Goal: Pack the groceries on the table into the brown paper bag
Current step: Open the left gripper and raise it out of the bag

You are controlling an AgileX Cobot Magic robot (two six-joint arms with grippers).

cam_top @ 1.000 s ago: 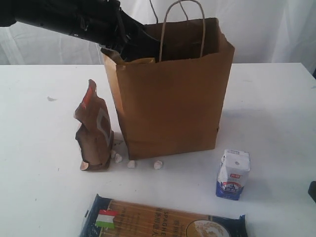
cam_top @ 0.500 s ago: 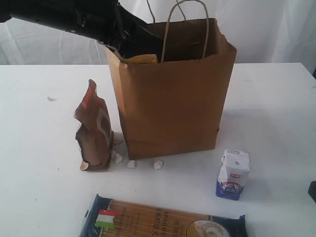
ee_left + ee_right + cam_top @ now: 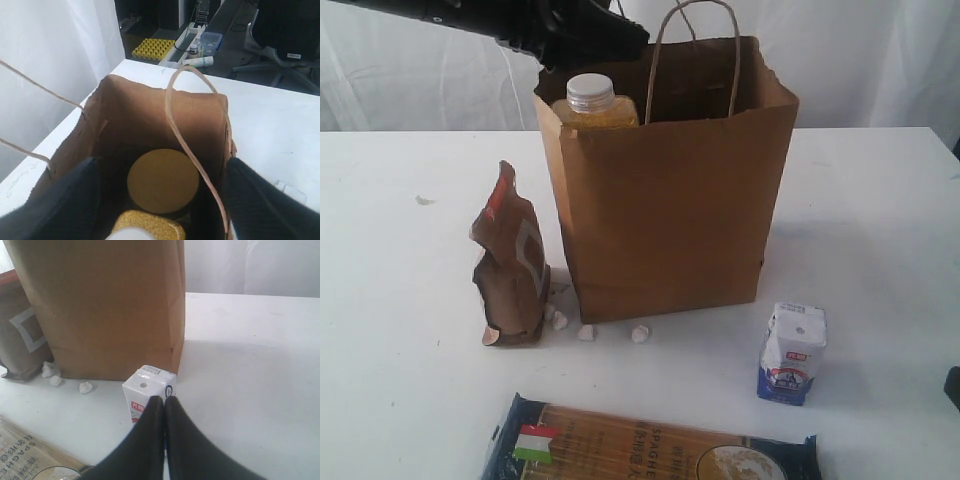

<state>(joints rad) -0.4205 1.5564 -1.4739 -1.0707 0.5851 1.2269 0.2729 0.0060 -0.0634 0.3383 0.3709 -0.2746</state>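
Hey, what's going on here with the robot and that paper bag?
The robot is packing groceries into the brown paper bag. Its left gripper hovers open over the bag's mouth; the yellow bottle and tan-lidded jar are inside. The brown pouch, white-blue carton and spaghetti pack sit on the table, unpacked. The right gripper is shut, near the carton.

Matte black from end to end, the left arm [image 3: 490,20] of the AgileX Cobot Magic shows as a bulky housing of angular blocks, with a few small pale specks along its casing. The left gripper [image 3: 162,162] carries two broad black fingers [image 3: 55,205] with rounded ends and a dull, faintly grainy surface. The right gripper [image 3: 163,400] has slimmer black fingers [image 3: 145,445] that taper to smooth rounded tips, with a soft sheen along their edges.
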